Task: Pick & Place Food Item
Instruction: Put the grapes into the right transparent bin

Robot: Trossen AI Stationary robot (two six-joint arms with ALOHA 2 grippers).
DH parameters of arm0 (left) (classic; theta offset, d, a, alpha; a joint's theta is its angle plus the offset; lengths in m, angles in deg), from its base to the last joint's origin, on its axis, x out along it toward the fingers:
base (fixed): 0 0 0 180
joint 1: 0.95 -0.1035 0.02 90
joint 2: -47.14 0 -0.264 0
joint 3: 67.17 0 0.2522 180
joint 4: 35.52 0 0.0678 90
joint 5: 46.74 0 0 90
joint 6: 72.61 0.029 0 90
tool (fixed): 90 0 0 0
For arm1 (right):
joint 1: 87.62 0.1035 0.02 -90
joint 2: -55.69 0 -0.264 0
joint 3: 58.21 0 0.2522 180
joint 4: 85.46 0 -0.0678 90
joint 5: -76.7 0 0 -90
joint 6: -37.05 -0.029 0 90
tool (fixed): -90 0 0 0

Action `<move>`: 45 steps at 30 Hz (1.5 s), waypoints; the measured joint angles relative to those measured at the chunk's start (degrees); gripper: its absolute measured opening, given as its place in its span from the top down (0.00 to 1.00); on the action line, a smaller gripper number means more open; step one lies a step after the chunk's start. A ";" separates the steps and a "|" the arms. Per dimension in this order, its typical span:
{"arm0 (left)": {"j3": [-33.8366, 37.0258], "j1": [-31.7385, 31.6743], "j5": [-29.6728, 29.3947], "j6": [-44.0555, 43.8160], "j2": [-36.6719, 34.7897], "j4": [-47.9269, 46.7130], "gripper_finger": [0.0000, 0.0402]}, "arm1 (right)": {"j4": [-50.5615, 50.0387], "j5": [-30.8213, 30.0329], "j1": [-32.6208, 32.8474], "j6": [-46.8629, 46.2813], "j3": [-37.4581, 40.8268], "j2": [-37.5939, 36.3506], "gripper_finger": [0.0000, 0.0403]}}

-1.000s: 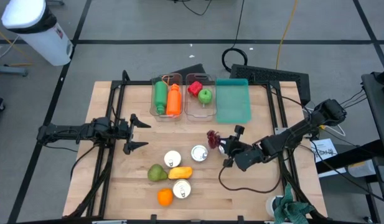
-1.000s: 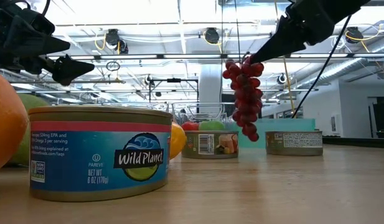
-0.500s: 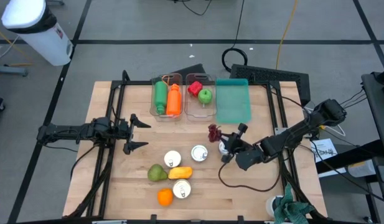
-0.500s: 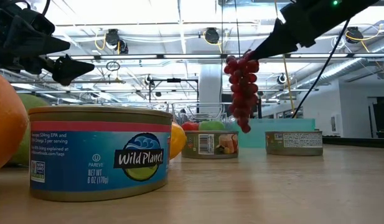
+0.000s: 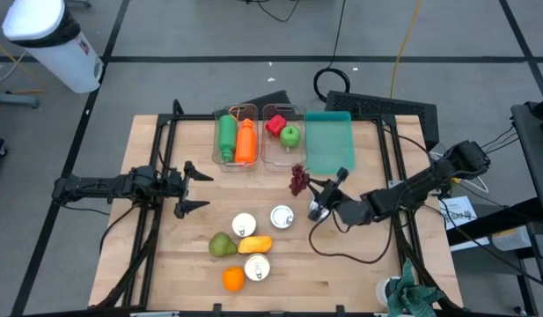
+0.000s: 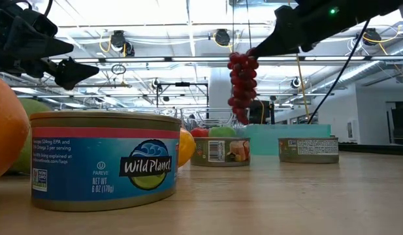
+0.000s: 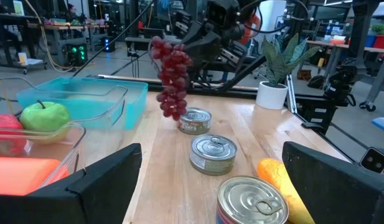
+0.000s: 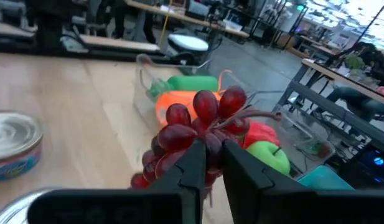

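Note:
A bunch of dark red grapes hangs in the air from my right gripper, which is shut on it, near the clear bins at the far middle of the table. The bunch also shows in the low view, the left wrist view and the right wrist view. My left gripper is open and empty over the table's left part. My right gripper pinches the top of the grape bunch, at its stem end, between its two fingers. The fingers come slanting from the table's right side. The bunch hangs below the fingers, lifted clear of the table.
Two clear bins stand at the far edge, one with a green and an orange item, one with a red item and a green apple. A teal tray stands beside them. Four cans, a pear, a yellow item and an orange lie nearer.
My right gripper has risen and gone toward the table's far edge and a little left, toward the clear bins, carrying the grape bunch. The bunch stays hanging clear of the table and is now higher above the cans.

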 joint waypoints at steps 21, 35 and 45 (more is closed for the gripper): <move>-0.02 0.00 0.00 -0.02 0.00 0.02 0.01 | 20.58 19.50 -10.59 3.06 4.45 -0.04 0.91; 0.00 0.00 0.00 -0.01 -0.01 0.01 0.01 | 24.51 24.07 -18.21 5.16 4.45 -0.07 0.91; 0.00 0.00 0.00 -0.01 0.00 0.02 0.01 | 26.60 23.88 -25.67 12.76 4.45 -0.07 0.91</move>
